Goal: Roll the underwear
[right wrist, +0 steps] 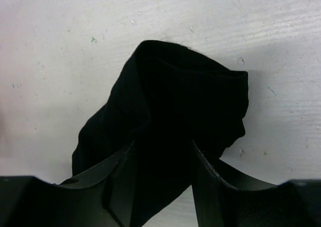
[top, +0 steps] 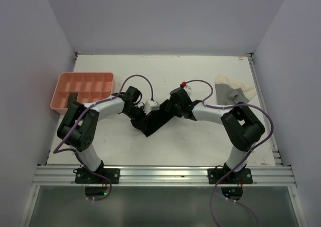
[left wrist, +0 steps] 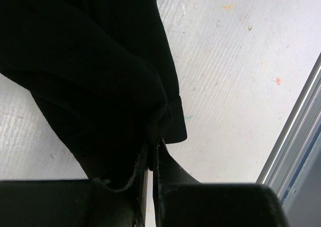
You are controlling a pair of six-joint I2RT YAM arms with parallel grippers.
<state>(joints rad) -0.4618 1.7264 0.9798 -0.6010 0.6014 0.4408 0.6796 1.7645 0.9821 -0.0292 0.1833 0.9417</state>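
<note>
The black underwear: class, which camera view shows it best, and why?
The right wrist view: the black underwear shows nearly whole, bunched on the table, its near part between the fingers of the right gripper. The top view shows it small and featureless. The left wrist view shows a broad stretch, cut off by the picture's edge, pinched by the left gripper.

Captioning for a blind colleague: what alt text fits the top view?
The left gripper and right gripper meet at a black garment on the table. A pink tray sits at its far left, cream garments at far right.
</note>
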